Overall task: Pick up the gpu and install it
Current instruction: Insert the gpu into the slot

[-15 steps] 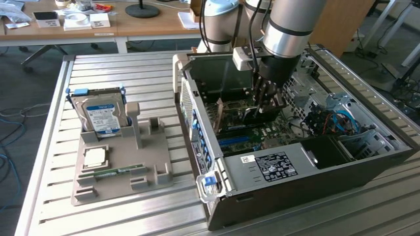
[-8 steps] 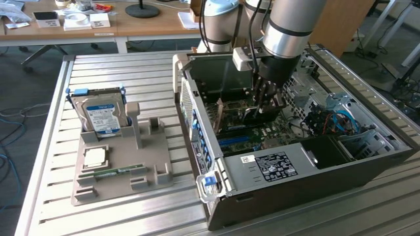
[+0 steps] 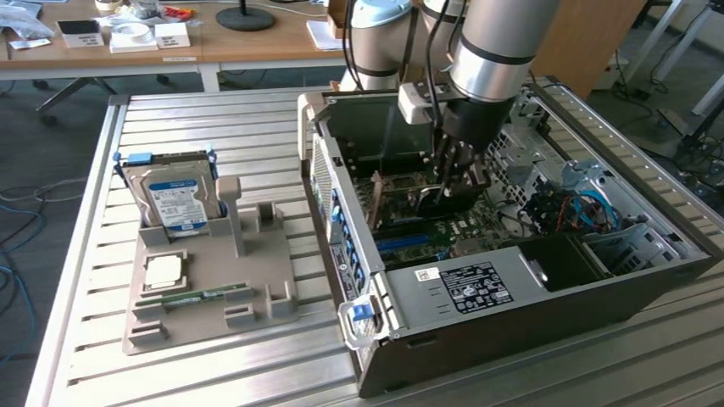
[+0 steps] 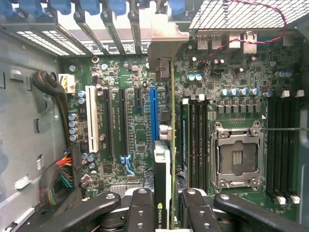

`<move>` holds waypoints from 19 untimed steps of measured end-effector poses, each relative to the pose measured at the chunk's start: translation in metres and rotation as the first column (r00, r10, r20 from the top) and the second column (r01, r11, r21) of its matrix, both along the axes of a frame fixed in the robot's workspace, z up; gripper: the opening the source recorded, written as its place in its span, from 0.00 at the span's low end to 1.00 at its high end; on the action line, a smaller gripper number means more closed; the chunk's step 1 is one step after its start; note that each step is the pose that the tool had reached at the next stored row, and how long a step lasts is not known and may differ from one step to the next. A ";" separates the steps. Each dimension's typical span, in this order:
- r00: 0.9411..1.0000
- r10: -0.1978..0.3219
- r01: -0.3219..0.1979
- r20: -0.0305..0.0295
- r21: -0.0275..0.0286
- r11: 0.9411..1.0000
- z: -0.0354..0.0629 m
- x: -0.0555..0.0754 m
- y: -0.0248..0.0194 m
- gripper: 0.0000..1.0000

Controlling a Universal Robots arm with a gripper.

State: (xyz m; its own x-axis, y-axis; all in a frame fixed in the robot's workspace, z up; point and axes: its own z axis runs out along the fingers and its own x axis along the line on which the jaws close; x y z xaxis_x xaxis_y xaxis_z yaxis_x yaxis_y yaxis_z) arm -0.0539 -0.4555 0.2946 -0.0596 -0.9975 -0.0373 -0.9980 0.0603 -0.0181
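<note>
Right up against the wrist camera, the black-fingered end effector is clamped on the gpu, a thin flat dark expansion card seen edge-on, with one pair of fingers on each face of it. The card hangs upright between them. Its long beige-silver metal bracket points toward the row of rear slot openings.

Just beyond the card lies the green motherboard. The card's lower edge runs along the long blue expansion slot, close beside it and partly over its end; I cannot tell whether the edge connector has entered the slot. A white slot sits further off on one side, and the silver square processor socket on the other.

In the exterior view, the end effector reaches down into the open dark-grey computer case, with the gpu low over the board.

Well apart, toward the exterior view's left, a grey moulded tray on the slatted metal tabletop carries a silver hard drive with a blue-white label and a slim green RAM stick. A wooden desk stands at the far back.

By my reading, the pick-up is done and the card has been brought to its place in the case. Seating it fully and letting go do not look finished.
</note>
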 end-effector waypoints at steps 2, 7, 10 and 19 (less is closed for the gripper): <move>1.000 0.000 0.000 0.000 0.000 1.000 -0.0005 0.000 -0.0017 0.27; 1.000 0.000 0.000 0.000 0.000 1.000 -0.0050 -0.001 -0.0030 0.27; 1.000 0.000 0.000 0.000 0.000 1.000 -0.0079 -0.002 -0.0033 0.27; 1.000 0.000 0.000 0.000 0.000 1.000 -0.0155 -0.006 -0.0035 0.27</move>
State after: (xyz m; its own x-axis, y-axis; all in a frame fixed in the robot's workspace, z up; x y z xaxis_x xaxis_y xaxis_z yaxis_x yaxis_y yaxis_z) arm -0.0600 -0.4591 0.2792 -0.0597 -0.9975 -0.0373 -0.9980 0.0604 -0.0181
